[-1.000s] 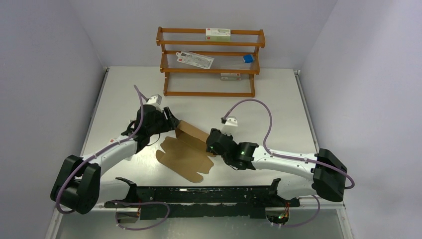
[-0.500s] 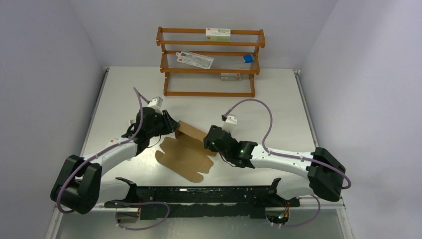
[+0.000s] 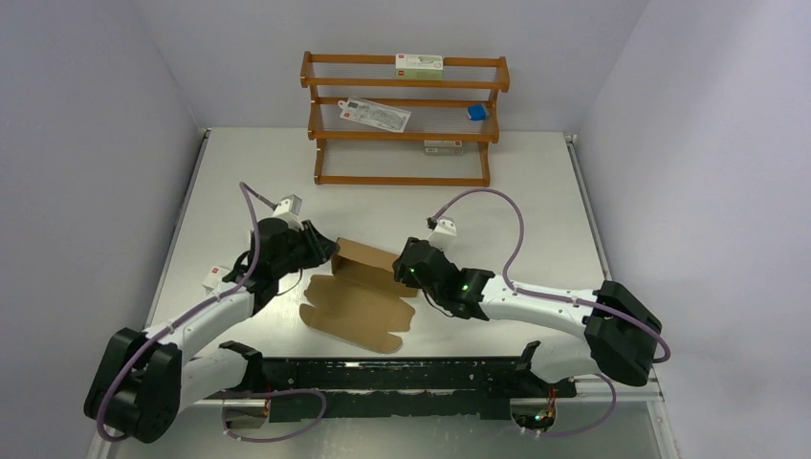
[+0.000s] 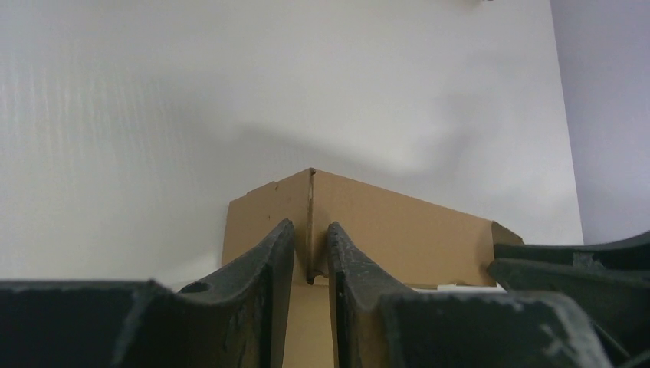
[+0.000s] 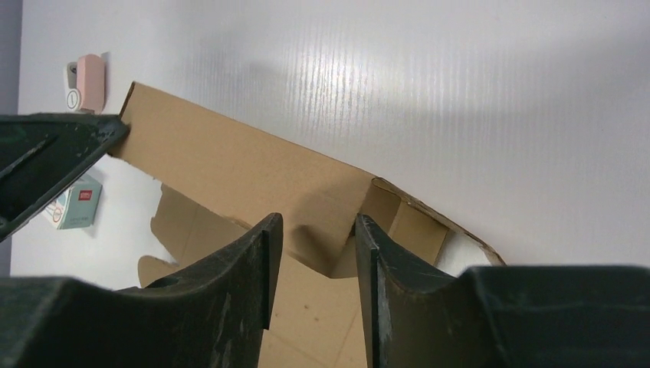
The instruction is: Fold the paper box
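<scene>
The white table (image 3: 536, 191) carries a wooden rack (image 3: 402, 129) at its far edge. Near the middle lies the paper box (image 3: 356, 304), its base flat and its far wall standing upright between the two arms. The left gripper (image 3: 327, 251) is at the wall's left corner, its jaws drawn close and pinching the upright corner fold. The right gripper (image 3: 403, 269) is at the wall's right end, jaws apart, with the folded end flap in the gap between them.
</scene>
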You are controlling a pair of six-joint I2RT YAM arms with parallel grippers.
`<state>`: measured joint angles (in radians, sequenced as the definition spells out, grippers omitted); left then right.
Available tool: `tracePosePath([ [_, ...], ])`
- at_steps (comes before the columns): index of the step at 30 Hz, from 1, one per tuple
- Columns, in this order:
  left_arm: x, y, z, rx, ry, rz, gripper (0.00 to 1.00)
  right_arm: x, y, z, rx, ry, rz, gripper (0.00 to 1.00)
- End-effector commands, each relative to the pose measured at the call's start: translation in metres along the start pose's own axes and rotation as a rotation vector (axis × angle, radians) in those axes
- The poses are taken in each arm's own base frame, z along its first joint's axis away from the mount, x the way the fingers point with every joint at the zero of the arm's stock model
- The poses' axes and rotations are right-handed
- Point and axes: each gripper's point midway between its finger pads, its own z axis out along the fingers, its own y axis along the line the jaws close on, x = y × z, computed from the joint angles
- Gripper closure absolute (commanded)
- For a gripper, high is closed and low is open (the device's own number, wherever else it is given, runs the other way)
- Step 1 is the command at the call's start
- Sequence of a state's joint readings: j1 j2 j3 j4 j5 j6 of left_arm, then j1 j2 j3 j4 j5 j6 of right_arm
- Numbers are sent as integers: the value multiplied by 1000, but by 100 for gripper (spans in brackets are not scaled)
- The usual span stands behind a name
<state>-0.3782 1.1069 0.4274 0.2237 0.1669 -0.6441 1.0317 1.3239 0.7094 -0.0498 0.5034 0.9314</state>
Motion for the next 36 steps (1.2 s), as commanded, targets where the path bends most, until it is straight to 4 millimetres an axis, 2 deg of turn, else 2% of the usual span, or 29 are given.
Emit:
tracePosePath([
  [1, 14, -8, -13, 52, 38, -52, 73, -4, 13, 6, -73, -3, 50, 58],
  [11, 42, 5, -34, 49, 49, -117, 73, -6, 34, 14, -173, 20, 99, 68],
  [18, 45, 12, -41, 27, 24, -126, 70, -4, 40, 17, -217, 30, 111, 73],
  [23, 37, 17, -42, -12, -5, -115, 66, -18, 33, 15, -204, -15, 75, 70],
  [26, 35, 19, -43, -31, -15, -115, 65, -30, 25, 11, -196, -55, 56, 64],
  [32, 31, 24, -42, -56, -33, -110, 62, -51, 8, 1, -178, -116, 3, 56],
  [36, 31, 23, -39, -50, -32, -114, 61, -56, -9, -7, -153, -135, -12, 52],
])
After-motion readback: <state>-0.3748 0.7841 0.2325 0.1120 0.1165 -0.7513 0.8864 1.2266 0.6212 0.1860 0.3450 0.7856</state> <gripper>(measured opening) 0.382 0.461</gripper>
